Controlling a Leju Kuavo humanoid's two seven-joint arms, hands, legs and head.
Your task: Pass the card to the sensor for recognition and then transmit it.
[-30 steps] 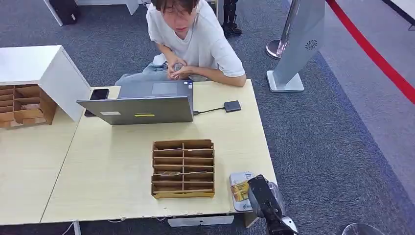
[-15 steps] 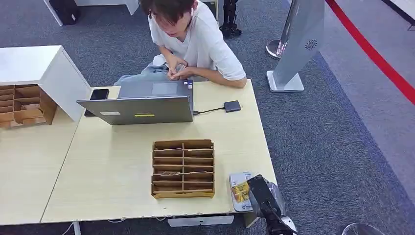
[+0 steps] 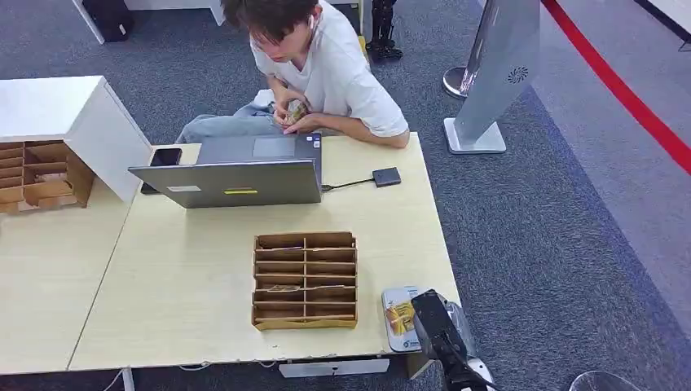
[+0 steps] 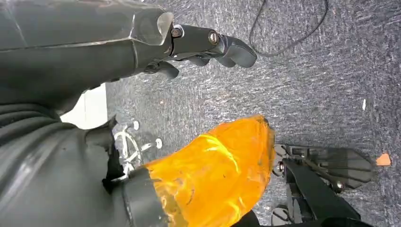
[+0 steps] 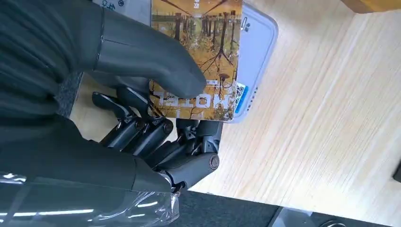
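My right hand (image 3: 437, 325) is at the table's front right corner and pinches a card (image 5: 204, 56) printed with autumn trees between thumb and fingers. The card (image 3: 399, 317) lies flat just over the grey-white sensor pad (image 3: 394, 294), covering most of it. In the right wrist view the thumb (image 5: 144, 59) presses on the card's face, the dark fingers (image 5: 156, 130) curl under it, and the sensor pad (image 5: 259, 43) shows past the card's edge. My left hand (image 4: 208, 45) hangs over the carpet, fingers loosely apart, holding nothing.
A wooden slotted organizer (image 3: 305, 280) stands left of the sensor pad. Behind it are a grey laptop (image 3: 236, 176), a small black box on a cable (image 3: 387, 176) and a phone (image 3: 165, 156). A person (image 3: 326, 69) sits at the far side. Another organizer (image 3: 37, 175) stands far left.
The person sits in much the same pose, hands still held together. My right hand with the card has barely moved over the sensor pad.
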